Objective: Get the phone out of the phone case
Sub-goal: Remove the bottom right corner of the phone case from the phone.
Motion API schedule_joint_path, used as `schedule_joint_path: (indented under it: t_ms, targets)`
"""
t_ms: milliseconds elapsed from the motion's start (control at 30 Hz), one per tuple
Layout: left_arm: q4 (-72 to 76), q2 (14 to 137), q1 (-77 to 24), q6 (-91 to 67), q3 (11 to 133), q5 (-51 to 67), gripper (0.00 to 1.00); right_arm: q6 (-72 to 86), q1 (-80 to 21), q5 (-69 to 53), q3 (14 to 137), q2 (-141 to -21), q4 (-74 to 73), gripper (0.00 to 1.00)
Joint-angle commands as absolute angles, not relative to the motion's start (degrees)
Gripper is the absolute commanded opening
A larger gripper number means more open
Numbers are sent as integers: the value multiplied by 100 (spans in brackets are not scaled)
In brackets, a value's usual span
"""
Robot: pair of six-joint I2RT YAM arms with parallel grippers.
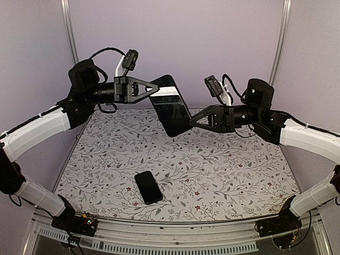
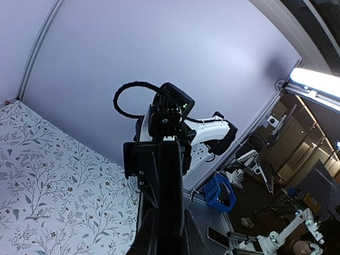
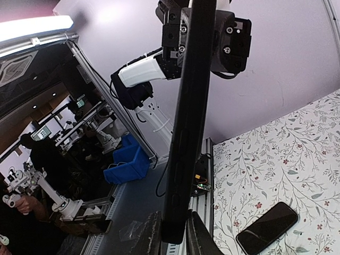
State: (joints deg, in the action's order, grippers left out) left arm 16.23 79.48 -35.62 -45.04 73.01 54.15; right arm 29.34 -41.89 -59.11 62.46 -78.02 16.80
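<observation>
Your left tool (image 1: 155,88) pinches one end of the phone case (image 1: 172,111), and your right tool is still part open at the other. It looks light and bendy, so hold its edges gently.

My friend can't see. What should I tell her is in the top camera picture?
Of two robot arms, the left one holds a black phone case up in the air between them, the left jaws pinching its upper end and the right jaws still part open at its lower end. Below, a black phone lies flat on the flowery table.
</observation>
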Motion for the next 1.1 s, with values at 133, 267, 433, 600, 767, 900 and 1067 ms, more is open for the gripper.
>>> schedule_joint_path:
  t_ms: [133,267,433,600,767,900,1067]
  targets:
    - [2249,7737,-3630,-4726,7247,5531,0,3148,-4225,-6731,6214,-7717,2343,21]
    - [2272,7726,-3638,-4755,7242,5554,0,3183,-4230,-6732,6187,-7660,2408,21]
    - [2315,7747,-3664,-4788,7240,5561,0,3223,-4227,-6709,6214,-7721,2453,12]
    - [2484,7785,-3698,-4914,7236,5668,0,3292,-4269,-6798,6203,-7765,2591,5]
    - [2756,7872,-3759,-5107,7224,5815,0,3397,-4328,-6984,6241,-7776,2843,1]
    - [3122,7950,-3842,-5375,7210,5946,0,3516,-4383,-7206,6322,-7819,3106,0]
    - [3745,8046,-4049,-5836,7163,6029,0,3487,-4409,-7284,6458,-7887,3112,0]
